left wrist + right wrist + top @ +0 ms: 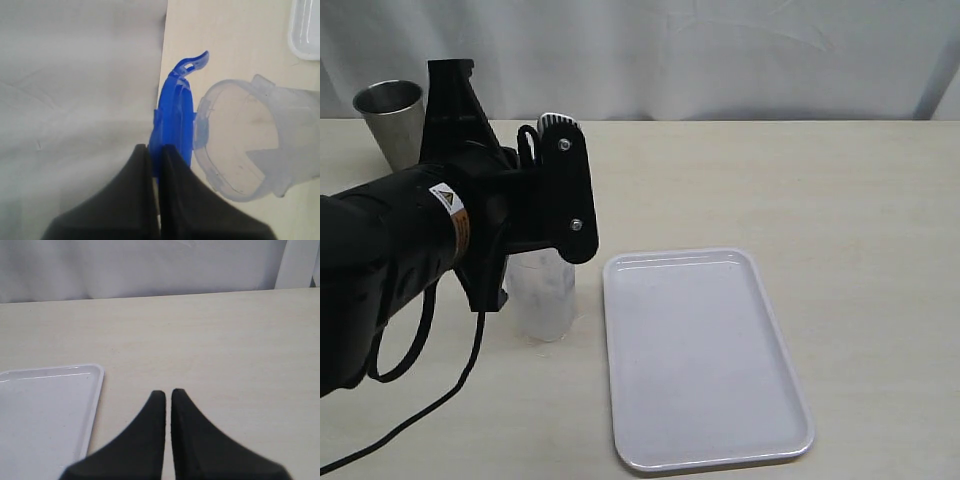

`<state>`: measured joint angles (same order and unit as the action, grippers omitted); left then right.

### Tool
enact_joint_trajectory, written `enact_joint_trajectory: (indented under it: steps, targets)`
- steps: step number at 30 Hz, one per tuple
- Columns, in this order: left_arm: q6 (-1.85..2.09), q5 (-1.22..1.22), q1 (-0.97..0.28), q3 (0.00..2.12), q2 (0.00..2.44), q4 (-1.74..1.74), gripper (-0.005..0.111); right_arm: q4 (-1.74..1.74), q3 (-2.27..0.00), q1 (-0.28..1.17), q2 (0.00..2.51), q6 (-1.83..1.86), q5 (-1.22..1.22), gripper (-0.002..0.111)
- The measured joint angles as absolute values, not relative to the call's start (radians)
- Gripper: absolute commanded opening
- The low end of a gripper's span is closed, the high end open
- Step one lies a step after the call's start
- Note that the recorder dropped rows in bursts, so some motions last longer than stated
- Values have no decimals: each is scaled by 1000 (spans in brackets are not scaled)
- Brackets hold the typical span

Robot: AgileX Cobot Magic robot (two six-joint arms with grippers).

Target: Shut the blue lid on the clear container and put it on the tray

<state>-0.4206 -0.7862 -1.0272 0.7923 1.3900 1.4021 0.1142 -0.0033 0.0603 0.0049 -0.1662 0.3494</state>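
While the pale table (840,200) fills the scene, the black left arm (400,250) leans in over its left side. The white tray (705,360) lies flat, with the clear container (542,295) standing upright and open-topped near its left edge. A steel cup (390,115) sits well behind. The left gripper (155,147) is clamped on the blue lid (175,120), held on edge just beside the container's mouth. The right gripper (168,392), jaws together and empty, hangs above bare table near the tray.

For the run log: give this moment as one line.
left end effector: shut on lid | container: uncapped, off tray | right end effector: shut, empty
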Motion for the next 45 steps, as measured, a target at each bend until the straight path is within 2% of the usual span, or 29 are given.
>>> enact_joint_trajectory:
  steps: [22, 34, 45]
  targets:
    - [-283, -771, -1027, 792, 1390, 1197, 0, 114, -3, 60, 5, -166, 349, 4]
    - [-285, -769, -1027, 792, 1390, 1196, 0, 114, -3, 60, 5, -166, 349, 4]
    - [-474, -853, -1027, 792, 1390, 1317, 0, 114, -3, 60, 5, -166, 349, 4]
